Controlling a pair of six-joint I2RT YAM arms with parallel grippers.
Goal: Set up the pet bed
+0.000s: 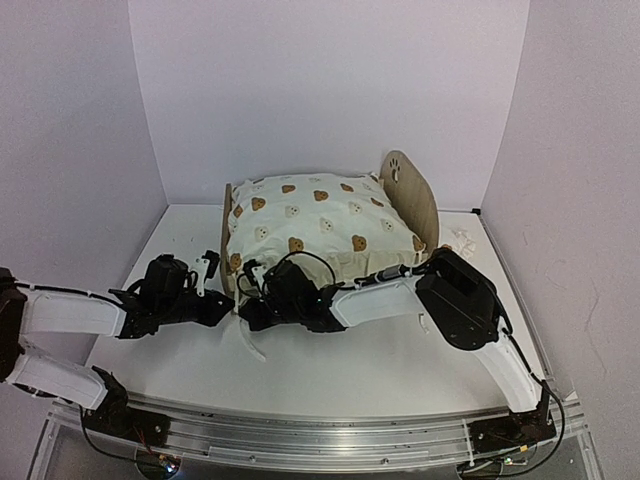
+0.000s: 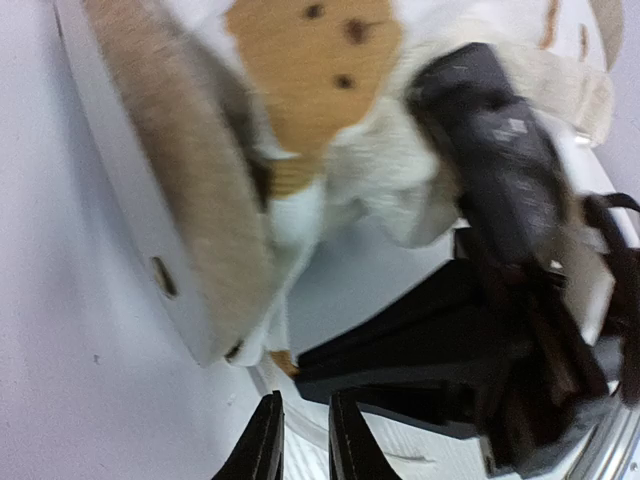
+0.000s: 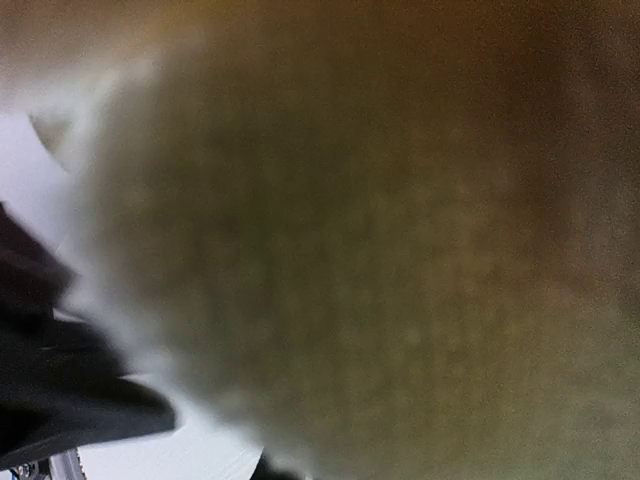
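Observation:
The pet bed (image 1: pixel 410 195) stands at the back middle of the table, its cream bear-print duvet (image 1: pixel 320 220) heaped on top. My left gripper (image 1: pixel 228 303) is low at the bed's near-left corner, beside the left end board (image 2: pixel 170 150). Its fingers (image 2: pixel 345 440) stand a narrow gap apart, and only white table and a white strip show between them (image 2: pixel 303 396). My right gripper (image 1: pixel 256 290) reaches in from the right to the same corner. Its black body (image 2: pixel 500 190) ends in bunched cream fabric (image 2: pixel 400 190). Blurred fabric fills the right wrist view and hides its fingers.
A white strip (image 1: pixel 248 342) curls on the table just in front of the two grippers. Small white pieces (image 1: pixel 462 240) lie by the right wall. White walls close in the left, back and right. The right arm's elbow (image 1: pixel 460 295) hangs over the table's right half.

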